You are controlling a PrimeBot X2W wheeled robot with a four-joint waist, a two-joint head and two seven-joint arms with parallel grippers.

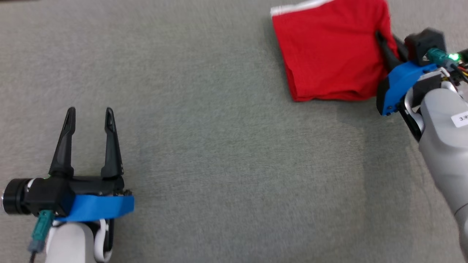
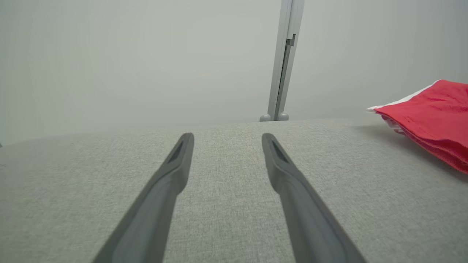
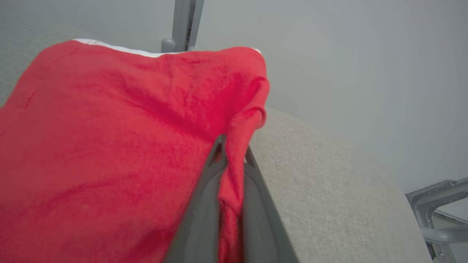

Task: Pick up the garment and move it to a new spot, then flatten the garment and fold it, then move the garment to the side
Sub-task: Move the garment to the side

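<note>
The garment point(image 1: 329, 51) is red with a white trim, folded into a compact stack at the far right of the grey table. My right gripper point(image 1: 382, 42) is shut on the garment's right edge; in the right wrist view a fold of the red garment point(image 3: 109, 146) is pinched between the right gripper's point(image 3: 232, 148) two fingers and lifted slightly. My left gripper point(image 1: 89, 115) stands open over bare table at the near left, far from the cloth. The left wrist view has the left gripper point(image 2: 226, 140) with spread fingers and the garment point(image 2: 431, 117) off to the right.
The grey fabric-covered table point(image 1: 219, 146) spreads across the head view. A grey upright post point(image 2: 283, 62) stands behind the table's far edge. Past the table's right edge a grey metal frame point(image 3: 438, 215) shows.
</note>
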